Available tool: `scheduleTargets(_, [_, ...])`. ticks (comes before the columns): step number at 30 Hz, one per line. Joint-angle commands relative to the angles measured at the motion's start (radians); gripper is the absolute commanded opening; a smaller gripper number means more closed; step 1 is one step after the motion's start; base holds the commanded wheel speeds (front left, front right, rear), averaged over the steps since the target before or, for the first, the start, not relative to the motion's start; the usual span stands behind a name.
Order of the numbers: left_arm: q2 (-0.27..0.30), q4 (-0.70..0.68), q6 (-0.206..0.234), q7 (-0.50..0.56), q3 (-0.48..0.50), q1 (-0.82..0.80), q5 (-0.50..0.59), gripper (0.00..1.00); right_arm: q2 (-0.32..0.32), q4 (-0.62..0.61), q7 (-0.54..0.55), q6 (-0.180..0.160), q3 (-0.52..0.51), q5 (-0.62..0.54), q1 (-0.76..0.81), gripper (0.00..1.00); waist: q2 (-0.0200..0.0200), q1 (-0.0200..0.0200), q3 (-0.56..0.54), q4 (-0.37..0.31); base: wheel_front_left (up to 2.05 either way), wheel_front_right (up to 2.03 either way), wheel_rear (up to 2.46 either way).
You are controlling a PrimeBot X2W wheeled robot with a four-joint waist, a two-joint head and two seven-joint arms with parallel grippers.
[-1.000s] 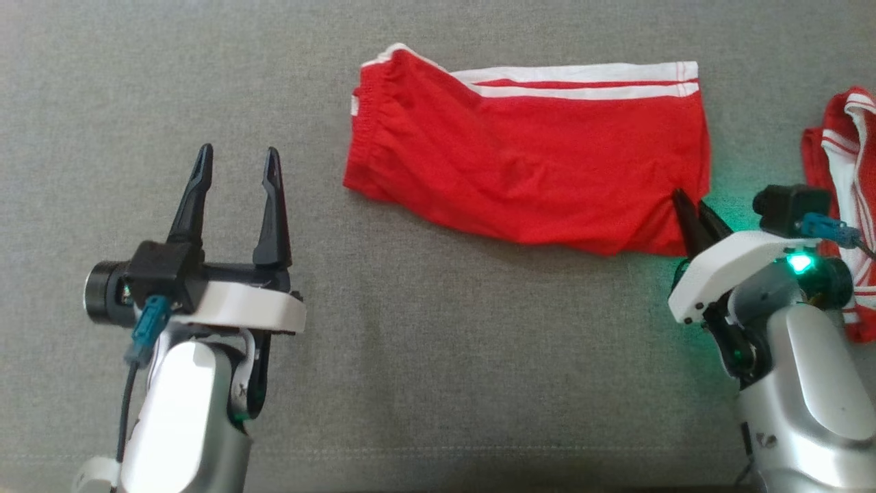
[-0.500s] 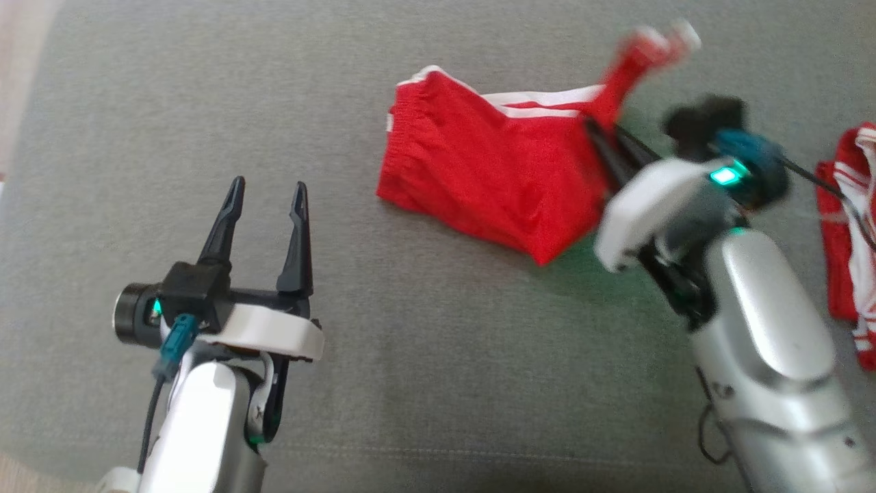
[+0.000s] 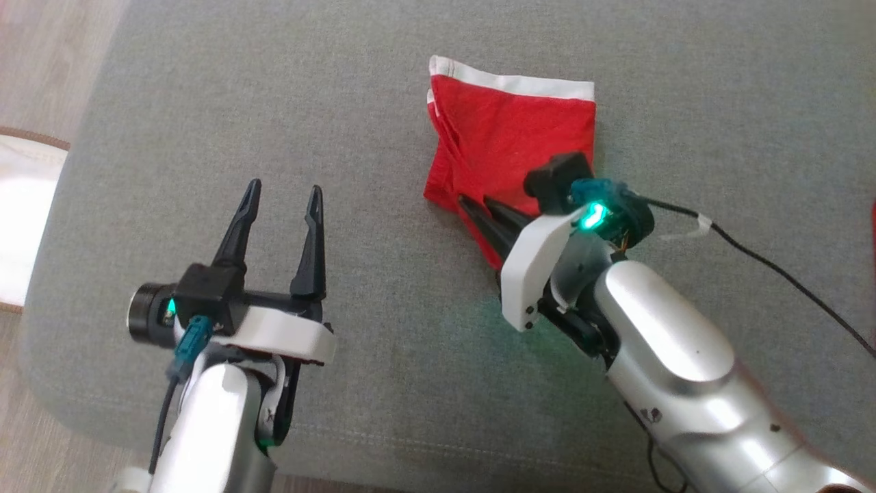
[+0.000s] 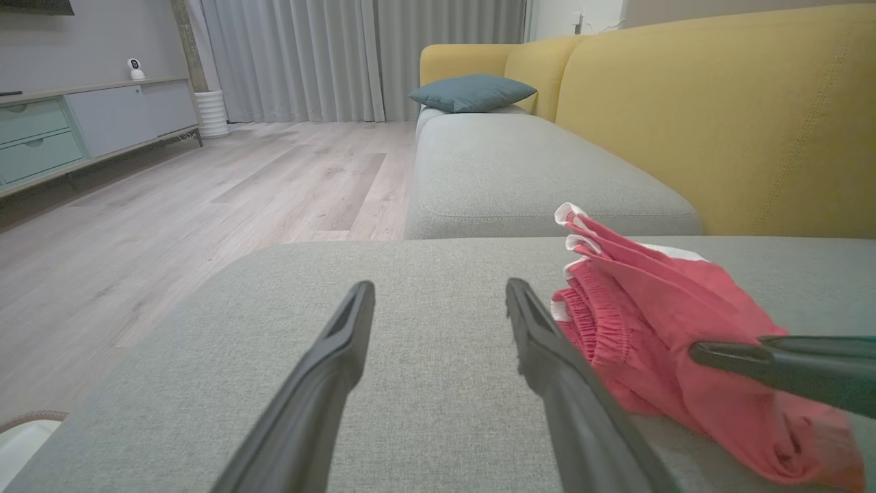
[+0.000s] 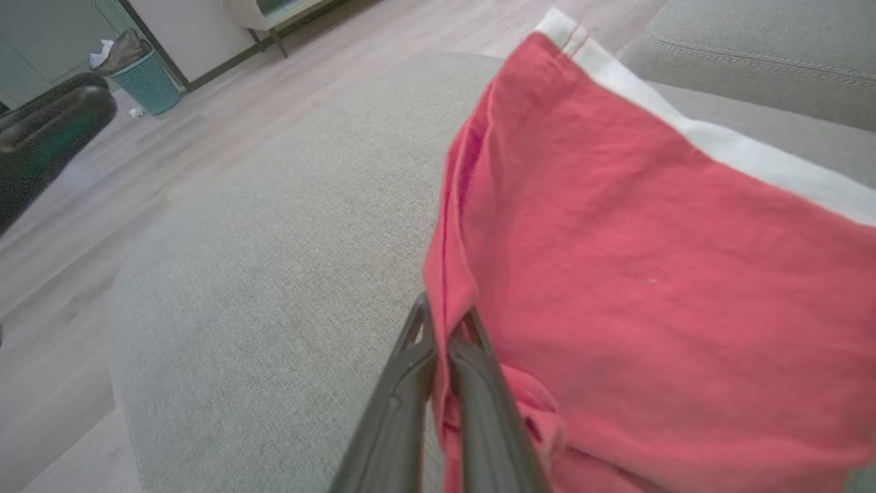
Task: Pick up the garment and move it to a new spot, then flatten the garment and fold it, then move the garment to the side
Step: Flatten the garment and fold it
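Observation:
The garment (image 3: 510,130) is a pair of red shorts with white trim, lying doubled over on the grey sofa cushion (image 3: 383,103). My right gripper (image 3: 477,203) sits at its near left corner, raised above the cushion. In the right wrist view the right gripper (image 5: 445,311) is shut on a fold of the red garment (image 5: 650,260). My left gripper (image 3: 285,188) stands open and holds nothing, on the garment's near left and well apart from it. In the left wrist view the left gripper (image 4: 439,287) points past the garment (image 4: 657,308), with the right gripper (image 4: 698,352) coming in from the right.
The cushion's rounded left edge drops to wood floor (image 3: 41,61), where a pale round object (image 3: 20,219) lies. A black cable (image 3: 773,267) trails from my right wrist. The yellow sofa back (image 4: 753,103) and a blue pillow (image 4: 472,92) lie beyond.
My right gripper has carried the garment's right end up and over to the left, doubling the garment. The head camera has turned left. The left gripper stays open.

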Motion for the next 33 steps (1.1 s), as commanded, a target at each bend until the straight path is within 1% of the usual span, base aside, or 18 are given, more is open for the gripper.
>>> scheduleTargets(1, [0.005, -0.033, 0.004, -0.005, 0.033, -0.009, -0.003, 1.00, 0.025, -0.025, -0.026, 0.003, 0.018, 0.016, -0.021, 1.00, -0.0001, 0.0000, 0.003, -0.002, 0.00, 0.00, 0.00])
scheduleTargets(5, [0.004, -0.032, 0.005, -0.005, 0.037, -0.011, 0.000, 1.00, 0.025, -0.003, -0.112, 0.003, 0.047, 0.039, -0.040, 1.00, -0.0001, 0.0000, 0.008, -0.012, 0.00, 0.00, 0.00])
scheduleTargets(10, [0.005, -0.033, 0.003, -0.005, 0.042, -0.013, 0.005, 1.00, 0.025, -0.037, -0.266, 0.003, 0.059, 0.042, -0.057, 1.00, -0.0001, 0.0000, 0.009, -0.036, 0.00, 0.00, 0.00])
scheduleTargets(13, [0.009, -0.035, 0.004, -0.005, 0.050, -0.011, 0.009, 1.00, 0.020, -0.057, -0.344, 0.003, 0.017, 0.013, -0.044, 1.00, -0.0001, 0.0000, 0.006, -0.057, 0.00, 0.00, 0.00])
scheduleTargets(17, [0.014, -0.037, 0.006, -0.005, 0.057, -0.005, 0.016, 1.00, -0.023, -0.102, -0.411, 0.003, -0.099, -0.033, 0.015, 1.00, -0.0001, 0.0000, -0.002, -0.085, 0.00, 0.00, 0.00])
scheduleTargets(22, [0.026, -0.043, 0.012, -0.005, 0.070, 0.002, 0.022, 1.00, -0.070, -0.183, -0.422, 0.003, -0.292, -0.103, 0.145, 1.00, -0.0001, 0.0000, -0.010, -0.122, 0.00, 0.00, 0.00])
scheduleTargets(26, [0.038, -0.048, 0.015, -0.005, 0.082, 0.009, 0.022, 1.00, -0.074, -0.271, -0.398, 0.003, -0.430, -0.155, 0.262, 1.00, -0.0001, 0.0000, -0.012, -0.148, 0.00, 0.00, 0.00])
scheduleTargets(27, [0.041, -0.049, 0.015, -0.005, 0.084, 0.011, 0.023, 1.00, -0.071, -0.295, -0.390, 0.003, -0.456, -0.165, 0.288, 1.00, -0.0001, 0.0000, -0.012, -0.154, 0.00, 0.00, 0.00])
scheduleTargets(28, [0.041, -0.049, 0.015, -0.005, 0.084, 0.011, 0.023, 1.00, -0.071, -0.295, -0.390, 0.003, -0.456, -0.165, 0.288, 1.00, -0.0001, 0.0000, -0.012, -0.154, 0.00, 0.00, 0.00])
scheduleTargets(31, [0.048, -0.050, 0.016, -0.005, 0.090, 0.014, 0.023, 1.00, -0.056, -0.366, -0.364, 0.003, -0.506, -0.192, 0.356, 1.00, -0.0001, 0.0000, -0.010, -0.166, 0.00, 0.00, 0.00])
scheduleTargets(33, [0.052, -0.050, 0.016, -0.005, 0.092, 0.015, 0.023, 1.00, -0.045, -0.406, -0.349, 0.003, -0.523, -0.203, 0.388, 1.00, -0.0001, 0.0000, -0.009, -0.171, 0.00, 0.00, 0.00])
